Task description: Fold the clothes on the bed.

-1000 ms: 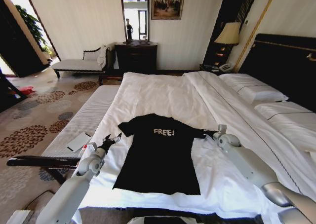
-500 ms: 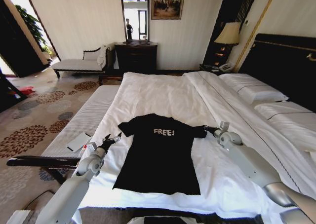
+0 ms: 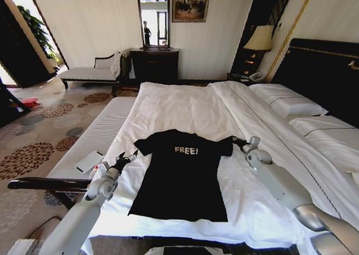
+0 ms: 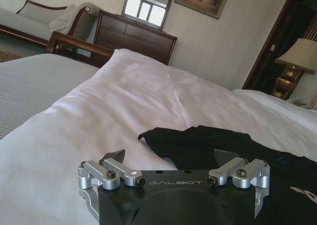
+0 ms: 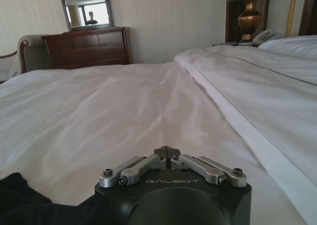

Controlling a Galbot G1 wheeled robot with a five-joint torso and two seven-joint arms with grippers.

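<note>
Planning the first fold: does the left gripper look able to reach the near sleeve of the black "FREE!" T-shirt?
Probably yes. The left gripper, jaws open, hovers beside the black T-shirt, its sleeve lying flat on the white duvet just ahead, nothing between.

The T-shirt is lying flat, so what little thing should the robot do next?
Probably lift the sleeve and carry it over the "FREE!" letters. The right pincer sits shut at the black T-shirt's sleeve, though a firm hold isn't certain. The shirt lies flat on the bed, and the left pincer waits open beside the other sleeve.
</note>
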